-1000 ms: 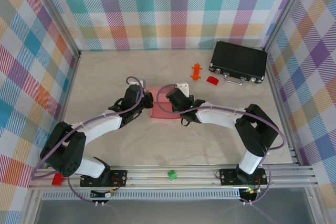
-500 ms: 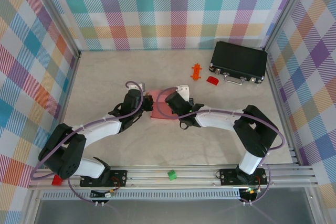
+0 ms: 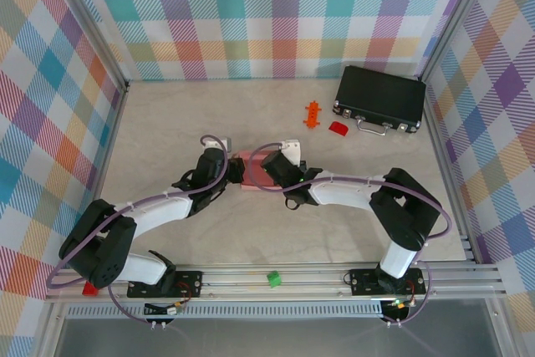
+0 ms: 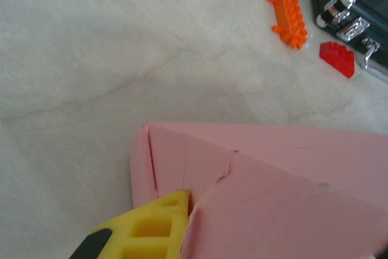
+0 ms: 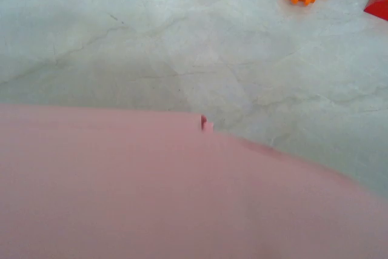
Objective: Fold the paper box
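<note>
On table (image 3: pixel 167 123) | paper box (image 3: pixel 253 175) between left end effector (image 3: pixel 236 170), right end effector (image 3: pixel 270 171) | grips: cannot tell

The paper box (image 3: pixel 251 175) lies mid-desk (image 3: pixel 167 123), with the left hand (image 3: pixel 234 170) at its left side and the right hand (image 3: pixel 269 173) at its right. The hard case (image 3: pixel 380 98) sits far right, near the back wall. Just near-left of it lies a small block (image 3: pixel 338 128), and a studded toy piece (image 3: pixel 313 114) lies further left.
</note>
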Robot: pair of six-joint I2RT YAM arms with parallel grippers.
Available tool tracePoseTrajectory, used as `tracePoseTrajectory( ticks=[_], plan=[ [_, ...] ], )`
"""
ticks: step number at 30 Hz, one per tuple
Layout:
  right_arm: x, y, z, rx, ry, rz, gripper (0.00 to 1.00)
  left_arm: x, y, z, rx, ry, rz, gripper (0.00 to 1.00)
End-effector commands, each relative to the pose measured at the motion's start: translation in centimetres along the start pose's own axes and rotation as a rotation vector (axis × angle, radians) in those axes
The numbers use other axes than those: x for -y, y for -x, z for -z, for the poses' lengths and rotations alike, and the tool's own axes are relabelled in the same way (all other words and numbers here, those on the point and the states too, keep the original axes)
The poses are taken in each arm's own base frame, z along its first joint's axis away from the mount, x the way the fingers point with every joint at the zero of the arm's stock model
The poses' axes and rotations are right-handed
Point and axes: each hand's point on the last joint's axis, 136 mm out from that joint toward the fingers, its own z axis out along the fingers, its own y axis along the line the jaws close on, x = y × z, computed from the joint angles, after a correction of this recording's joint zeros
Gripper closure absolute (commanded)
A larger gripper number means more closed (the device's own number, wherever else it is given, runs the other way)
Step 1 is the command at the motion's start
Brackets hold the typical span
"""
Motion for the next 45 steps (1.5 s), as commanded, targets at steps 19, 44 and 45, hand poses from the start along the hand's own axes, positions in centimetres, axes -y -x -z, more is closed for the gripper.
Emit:
tracePoseTrajectory(
  ticks=[19, 44, 45],
  plan=[
    [-0.4, -2.2, 0.9, -0.035, -0.015, 0.039, 0.75, -1.3, -4.6, 0.6, -0.122, 0.025, -0.005, 0.89],
    [1.0, -3.8, 1.6, -0.05, -0.075, 0.081, 0.68, -1.8, -5.0, 1.9, -0.101, 0.041, -0.038, 0.82],
    [1.0, -3.8, 1.6, -0.049, -0.076, 0.081, 0.66, -1.8, -4.9, 2.0, -0.098, 0.042, -0.04, 0.81]
  ],
)
